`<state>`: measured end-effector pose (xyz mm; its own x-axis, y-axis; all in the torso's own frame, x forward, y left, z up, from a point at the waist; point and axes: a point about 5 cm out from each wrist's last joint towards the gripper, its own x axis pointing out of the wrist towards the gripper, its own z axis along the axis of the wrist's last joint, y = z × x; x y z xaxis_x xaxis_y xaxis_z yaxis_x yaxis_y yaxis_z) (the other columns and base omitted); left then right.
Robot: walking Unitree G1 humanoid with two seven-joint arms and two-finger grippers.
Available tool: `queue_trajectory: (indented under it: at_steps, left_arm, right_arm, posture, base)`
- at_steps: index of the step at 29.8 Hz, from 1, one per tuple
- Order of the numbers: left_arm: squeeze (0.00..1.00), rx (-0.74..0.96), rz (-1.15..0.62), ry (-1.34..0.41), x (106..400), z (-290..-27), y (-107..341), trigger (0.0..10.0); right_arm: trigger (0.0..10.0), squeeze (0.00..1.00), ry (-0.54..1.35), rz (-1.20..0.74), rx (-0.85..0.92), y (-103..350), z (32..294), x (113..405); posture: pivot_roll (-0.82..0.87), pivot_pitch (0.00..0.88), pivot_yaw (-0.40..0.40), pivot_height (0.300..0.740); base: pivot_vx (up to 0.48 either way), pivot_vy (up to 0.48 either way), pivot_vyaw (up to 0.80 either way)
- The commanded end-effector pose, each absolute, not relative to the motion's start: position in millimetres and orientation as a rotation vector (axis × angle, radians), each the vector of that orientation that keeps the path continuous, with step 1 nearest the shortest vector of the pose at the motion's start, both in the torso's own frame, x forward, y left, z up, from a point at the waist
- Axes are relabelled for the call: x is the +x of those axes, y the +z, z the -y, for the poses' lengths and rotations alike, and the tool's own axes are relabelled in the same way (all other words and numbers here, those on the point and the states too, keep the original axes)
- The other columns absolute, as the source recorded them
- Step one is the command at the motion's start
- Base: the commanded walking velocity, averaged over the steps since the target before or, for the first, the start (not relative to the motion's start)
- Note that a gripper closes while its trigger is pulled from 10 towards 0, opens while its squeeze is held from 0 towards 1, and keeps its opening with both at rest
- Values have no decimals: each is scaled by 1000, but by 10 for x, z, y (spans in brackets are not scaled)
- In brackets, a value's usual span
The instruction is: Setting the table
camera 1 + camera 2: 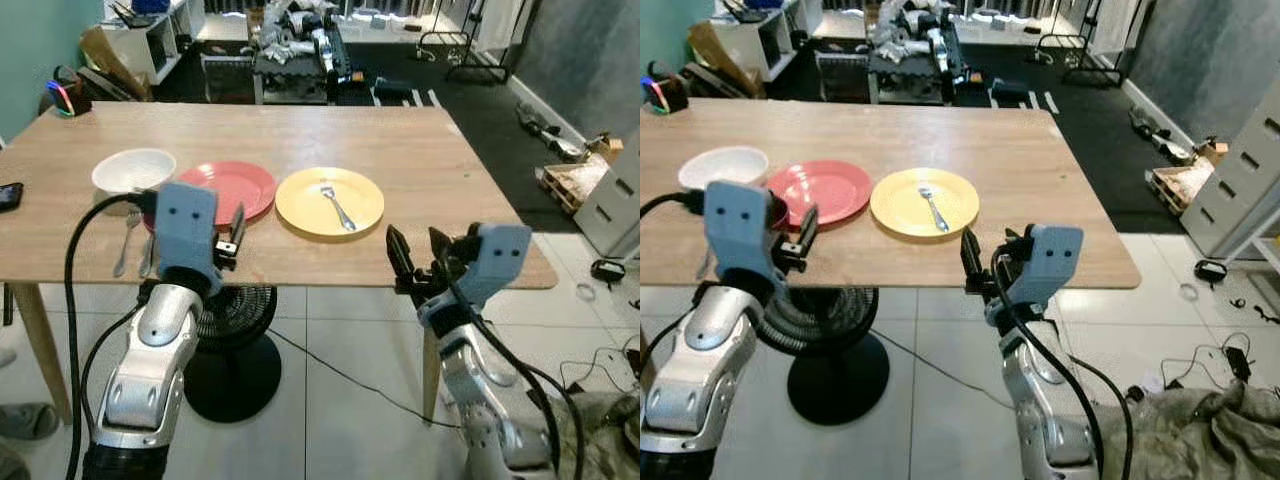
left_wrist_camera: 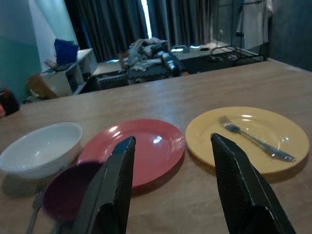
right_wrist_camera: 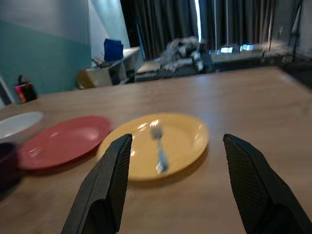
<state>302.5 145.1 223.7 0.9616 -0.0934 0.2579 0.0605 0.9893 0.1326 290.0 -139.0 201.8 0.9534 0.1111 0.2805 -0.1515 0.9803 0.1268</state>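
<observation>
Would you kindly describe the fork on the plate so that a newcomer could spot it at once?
Start at the long wooden table. Near its front edge, dishes sit in a row: a white bowl, a red plate, then a yellow plate. The fork lies on the yellow plate, the only utensil resting on a dish; other cutlery lies on bare wood near the bowl.

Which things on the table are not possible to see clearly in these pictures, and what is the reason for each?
- Purple dish: in the left eye view the left gripper covers it.
- Cutlery beside the white bowl: partly behind the left arm; the kind is unclear.
- Dark object: cut off by the picture edge.
- Fork on the yellow plate: blurred in the right wrist view.
</observation>
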Motion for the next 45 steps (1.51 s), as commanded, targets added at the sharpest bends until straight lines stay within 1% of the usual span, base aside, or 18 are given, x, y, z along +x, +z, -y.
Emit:
queue_trajectory:
  at_steps: [1, 6, 14, 18, 23, 24, 29, 33, 36, 41, 45]
  left_arm:
    - [0, 123, 254, -88, 3022, -1416, 2210, 10000]
    - [0, 120, 250, -91, 3023, -1409, 2195, 10000]
    - [0, 119, 250, -93, 3025, -1403, 2188, 10000]
    - [0, 118, 249, -95, 3027, -1397, 2185, 10000]
    - [0, 119, 248, -97, 3026, -1394, 2180, 10000]
    - [0, 120, 240, -103, 3024, -1390, 2163, 10000]
    - [0, 117, 191, -144, 3024, -1364, 2090, 10000]
    - [0, 142, 131, -260, 2968, -1300, 1980, 10000]
    - [0, 126, 91, -336, 2896, -1271, 1899, 10000]
    - [0, 123, 69, -361, 2871, -1270, 1861, 10000]
    - [0, 125, 58, -369, 2854, -1282, 1843, 10000]
  right_arm:
    - [10000, 0, 108, 290, 97, 2024, 1402, 2905]
    - [10000, 0, 85, 327, -19, 2053, 1402, 2911]
    - [10000, 0, 70, 339, -64, 2053, 1417, 2926]
    - [10000, 0, 104, 318, -143, 2015, 1427, 2945]
    - [10000, 0, 100, 281, -154, 1959, 1477, 2959]
    - [10000, 0, 99, 232, -112, 1905, 1521, 2977]
    - [10000, 0, 99, 162, -39, 1837, 1607, 3004]
    - [10000, 0, 133, 138, -54, 1810, 1607, 3003]
    - [10000, 0, 180, 98, -83, 1749, 1560, 2989]
    - [10000, 0, 203, 67, -93, 1701, 1526, 2980]
    - [10000, 0, 246, -14, -155, 1605, 1493, 2965]
  posture:
    - [-29, 0, 72, 740]
    - [-29, 0, 71, 740]
    - [-29, 0, 68, 740]
    - [-31, 0, 66, 740]
    - [-32, 0, 66, 740]
    - [-33, 0, 66, 740]
    - [-33, 0, 68, 740]
    - [-30, 0, 71, 740]
    - [-27, 0, 71, 740]
    - [-24, 0, 70, 740]
    - [-23, 0, 69, 740]
  base:
    - [405, 0, 0]
    - [406, 0, 0]
    - [408, 0, 0]
    - [408, 0, 0]
    - [408, 0, 0]
    - [394, 0, 0]
    - [310, 0, 0]
    - [0, 0, 0]
    - [0, 0, 0]
    - [0, 0, 0]
    - [0, 0, 0]
